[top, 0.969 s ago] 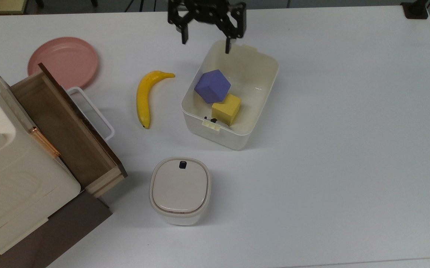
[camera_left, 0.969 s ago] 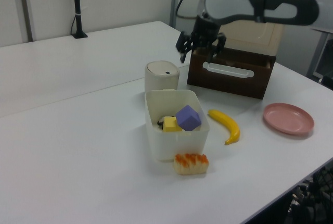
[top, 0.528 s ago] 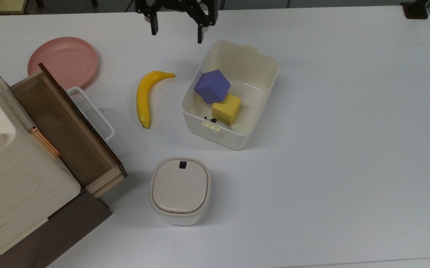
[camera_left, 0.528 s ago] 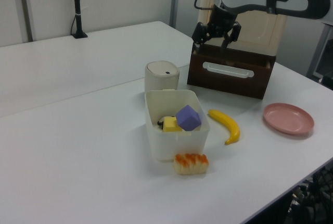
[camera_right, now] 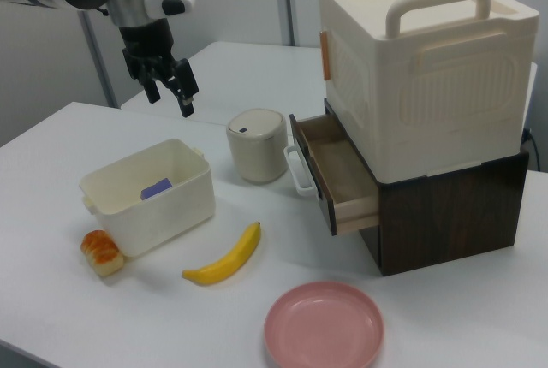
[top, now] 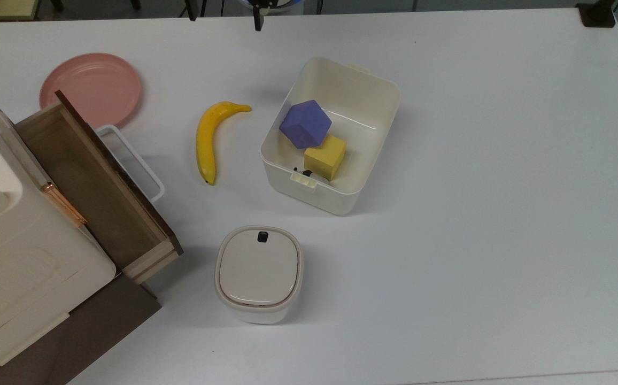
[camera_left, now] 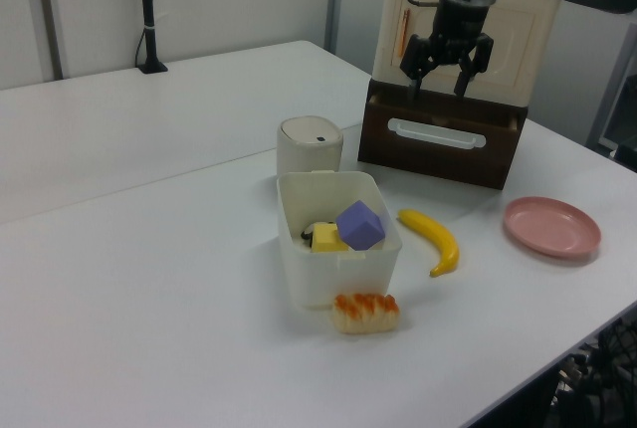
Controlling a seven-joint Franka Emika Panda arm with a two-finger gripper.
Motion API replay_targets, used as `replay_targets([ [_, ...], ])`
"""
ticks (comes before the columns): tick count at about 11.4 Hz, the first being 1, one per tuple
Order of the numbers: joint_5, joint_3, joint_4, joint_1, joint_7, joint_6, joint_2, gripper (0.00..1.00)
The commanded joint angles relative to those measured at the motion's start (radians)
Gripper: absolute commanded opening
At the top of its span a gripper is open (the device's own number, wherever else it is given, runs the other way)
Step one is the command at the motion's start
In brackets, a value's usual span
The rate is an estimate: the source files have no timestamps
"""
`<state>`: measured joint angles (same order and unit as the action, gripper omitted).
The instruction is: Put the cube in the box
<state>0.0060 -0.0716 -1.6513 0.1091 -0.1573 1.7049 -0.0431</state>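
I read the cube (top: 305,124) as already inside the box (top: 378,91): in the top view it sits in the tub's half toward the top view's left, tilted onto an edge and leaning on the yellow cube (top: 325,156), which lies at about 5 o'clock from it and touches it. The gripper (camera_left: 445,63) hangs empty with its two fingers spread apart, raised well above the table and well apart from the box. In the left view the cube (camera_left: 359,225) lies at about 7 o'clock from the gripper, down and toward the left view's left; in the right view the gripper (camera_right: 167,82) stands at about 12 o'clock above the box (camera_right: 184,192). The box's long axis runs from roughly 1 o'clock to 7 o'clock in the top view, tab handles on the short ends. I judge the placement done, so any coming move is a retreat, and the gap between fingers and tub rim is the relation I watch. The left view and right view show a small bread-like item (camera_left: 365,312) just beside the box's short end; in the right view the cube (camera_right: 156,188) is mostly hidden behind the tub wall. The banana (top: 207,139) lies near the box at 9 o'clock in the top view.
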Motion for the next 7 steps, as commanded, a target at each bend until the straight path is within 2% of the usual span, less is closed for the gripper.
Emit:
replay_targets([
  [1,0.020,0.061,0.022,-0.063,0.030,-0.031,0.015,1.00],
  [7,0.020,0.065,0.019,-0.083,0.033,-0.030,0.017,1.00],
])
